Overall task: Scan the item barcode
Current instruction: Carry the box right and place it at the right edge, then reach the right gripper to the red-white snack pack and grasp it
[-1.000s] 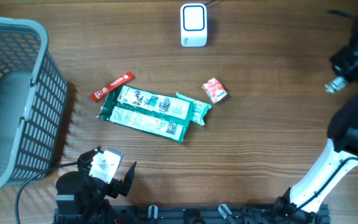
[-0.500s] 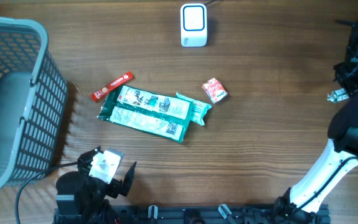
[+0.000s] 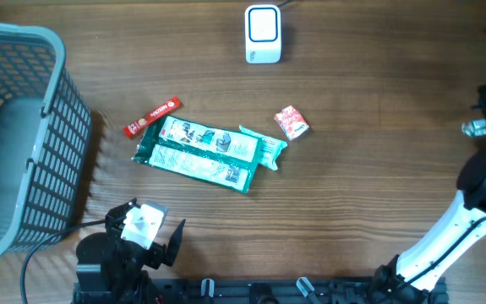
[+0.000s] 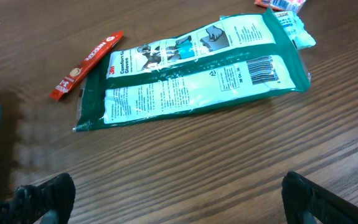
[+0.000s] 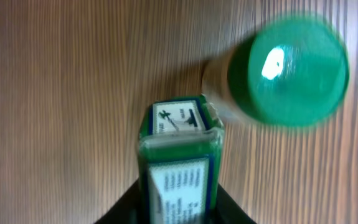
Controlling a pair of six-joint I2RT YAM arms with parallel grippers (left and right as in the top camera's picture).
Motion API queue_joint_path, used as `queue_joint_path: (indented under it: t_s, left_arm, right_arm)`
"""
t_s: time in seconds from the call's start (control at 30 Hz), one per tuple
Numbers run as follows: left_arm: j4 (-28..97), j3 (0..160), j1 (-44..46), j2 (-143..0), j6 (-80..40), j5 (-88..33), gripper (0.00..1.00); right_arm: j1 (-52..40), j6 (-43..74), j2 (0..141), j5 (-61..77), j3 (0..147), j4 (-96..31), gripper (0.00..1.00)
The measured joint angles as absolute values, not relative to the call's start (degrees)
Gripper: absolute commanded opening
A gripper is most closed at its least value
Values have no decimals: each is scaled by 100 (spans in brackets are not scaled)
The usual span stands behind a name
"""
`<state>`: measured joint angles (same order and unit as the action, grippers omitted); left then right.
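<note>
A green box with a white printed label (image 5: pixel 180 162) stands between the black fingers of my right gripper (image 5: pixel 182 202), which are opening. Overhead, that gripper (image 3: pixel 482 127) sits at the table's far right edge. The white scanner (image 3: pixel 263 34) stands at the back centre, far from it. My left gripper (image 4: pixel 179 199) is open above bare wood near the front left, with its fingertips (image 4: pixel 42 196) wide apart. A green and white 3M package (image 4: pixel 191 71) lies just beyond it, barcode facing up.
A blurred round green lid (image 5: pixel 287 71) is right beside the box. A red stick sachet (image 3: pixel 151 116) and a small red packet (image 3: pixel 292 122) lie near the 3M package (image 3: pixel 204 152). A grey basket (image 3: pixel 52 51) stands at the left edge.
My right arm has drifted further toward the right edge of the table. The left arm and the items on the table have not moved.
</note>
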<state>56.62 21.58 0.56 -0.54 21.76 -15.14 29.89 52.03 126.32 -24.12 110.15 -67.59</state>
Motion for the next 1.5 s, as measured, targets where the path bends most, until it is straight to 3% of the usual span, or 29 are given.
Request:
queue_joint_path:
  t_s: [0.17, 0.4, 0.6, 0.8, 1.07, 1.4, 1.5]
  left_arm:
    - [5662, 2158, 56, -54, 2176, -1514, 100]
    - [5664, 2158, 58, -54, 2176, -1514, 100]
    - [5662, 2158, 58, -54, 2176, -1514, 100]
    - [5664, 2158, 58, -54, 2176, -1514, 100]
    - [5662, 2158, 56, -54, 2176, -1514, 100]
    - [5664, 2158, 58, -54, 2178, -1514, 100]
    - [5662, 2158, 58, -54, 2176, -1514, 100]
  right_arm:
    - [3216, 3260, 12643, -1059, 11017, -6257, 100]
    - [2692, 2541, 12519, 1173, 11244, -6993, 100]
    - [792, 2082, 12285, 1828, 11222, -7207, 99]
    - [-956, 1050, 12276, 2043, 10359, -6141, 83]
    - [-976, 526, 12276, 2620, 8925, -4816, 82]
    - [-965, 419, 12405, 2932, 8674, -4226, 64]
    - [-965, 414, 12453, 3024, 8683, -4193, 54]
